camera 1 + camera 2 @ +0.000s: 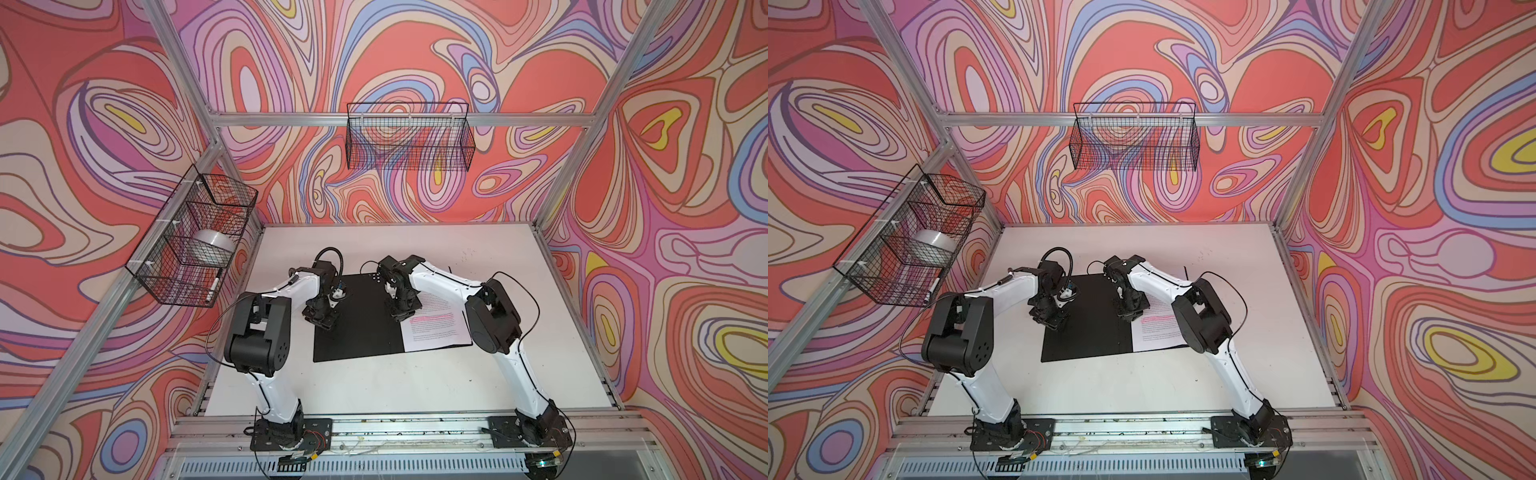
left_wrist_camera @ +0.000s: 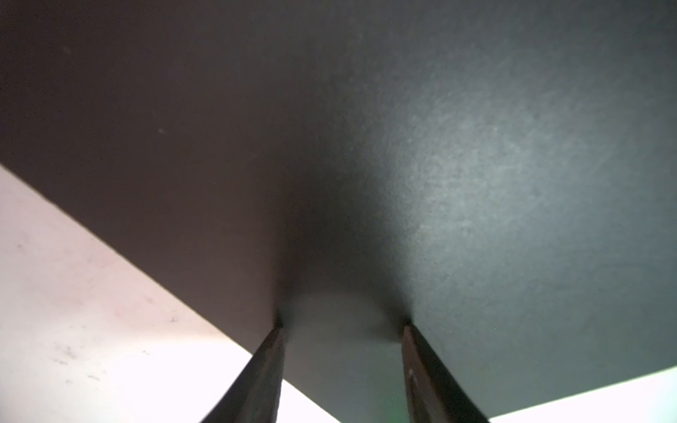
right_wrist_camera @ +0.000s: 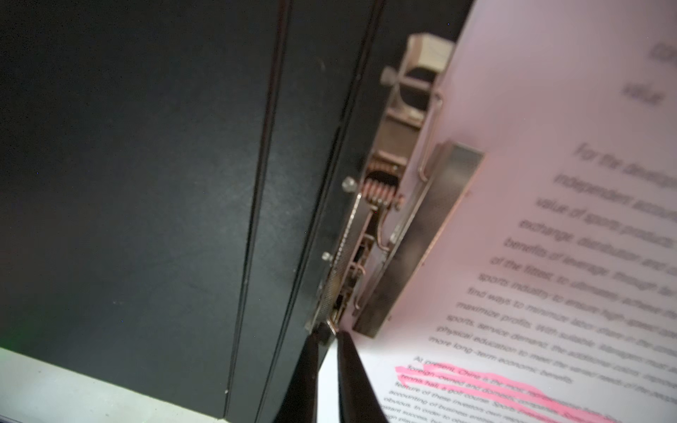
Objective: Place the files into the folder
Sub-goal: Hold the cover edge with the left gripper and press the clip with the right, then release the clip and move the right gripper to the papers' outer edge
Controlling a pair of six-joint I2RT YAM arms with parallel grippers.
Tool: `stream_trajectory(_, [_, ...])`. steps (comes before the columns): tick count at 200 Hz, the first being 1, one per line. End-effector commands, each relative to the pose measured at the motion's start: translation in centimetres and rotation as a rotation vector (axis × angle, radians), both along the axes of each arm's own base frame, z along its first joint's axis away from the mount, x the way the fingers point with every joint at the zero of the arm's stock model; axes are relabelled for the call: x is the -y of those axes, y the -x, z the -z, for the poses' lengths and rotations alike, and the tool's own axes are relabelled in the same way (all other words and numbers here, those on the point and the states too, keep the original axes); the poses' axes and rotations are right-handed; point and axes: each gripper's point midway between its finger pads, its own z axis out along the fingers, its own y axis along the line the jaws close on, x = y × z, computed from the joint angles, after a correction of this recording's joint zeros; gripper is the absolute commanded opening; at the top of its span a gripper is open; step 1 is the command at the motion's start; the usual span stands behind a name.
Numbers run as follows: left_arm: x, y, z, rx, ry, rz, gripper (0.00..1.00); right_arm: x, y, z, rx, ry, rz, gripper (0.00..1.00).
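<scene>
Care is needed at the silver metal clip (image 3: 421, 234), right gripper (image 3: 329, 331) pressed together there, so white printed sheets (image 1: 440, 328) lie square in the open black folder (image 1: 357, 324) pinned by the spread left gripper (image 2: 342, 326).

Robot lab cell, aluminium frame (image 1: 270, 119)

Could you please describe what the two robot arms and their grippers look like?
The left arm and right arm share white link shells, bulky black joint housings and thin black cables alongside. Each stands on a black base plate. The left gripper and right gripper have slim, dark, tapering fingers.
</scene>
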Motion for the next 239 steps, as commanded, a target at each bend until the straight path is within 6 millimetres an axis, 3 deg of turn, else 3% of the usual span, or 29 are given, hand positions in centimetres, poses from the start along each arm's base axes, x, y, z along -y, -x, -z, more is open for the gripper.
stream_trajectory(1, [0.1,1.3,2.2,-0.079,0.011,0.002,0.52,3.1,1.3,3.7,-0.085,0.145,0.004,0.11])
stream_trajectory(43, [0.0,1.2,2.1,-0.076,0.007,0.008,0.52,2.3,0.6,1.6,-0.05,0.104,0.009,0.12])
stream_trajectory(78, [0.3,0.6,0.7,-0.038,0.026,0.014,0.52,1.1,-0.3,-0.6,-0.007,0.044,0.017,0.16])
stream_trajectory(118, [1.6,-1.3,-5.1,0.084,0.101,0.045,0.55,-0.7,-2.3,-5.4,0.099,-0.053,0.042,0.23])
stream_trajectory(146, [1.7,-2.2,-8.4,0.172,0.148,0.012,0.7,-1.0,-3.9,-9.9,0.219,-0.127,0.102,0.24])
stream_trajectory(178, [0.9,-1.7,-8.4,0.183,0.2,-0.108,0.92,2.4,-5.0,-13.1,0.377,-0.191,0.262,0.32])
stream_trajectory(204, [0.3,-1.3,-6.8,0.147,0.213,-0.198,0.92,7.1,-5.3,-12.7,0.406,-0.273,0.417,0.36])
stream_trajectory(239, [-0.4,-1.0,-4.7,0.06,0.249,-0.328,0.91,13.5,-3.5,-11.5,0.409,-0.306,0.556,0.37])
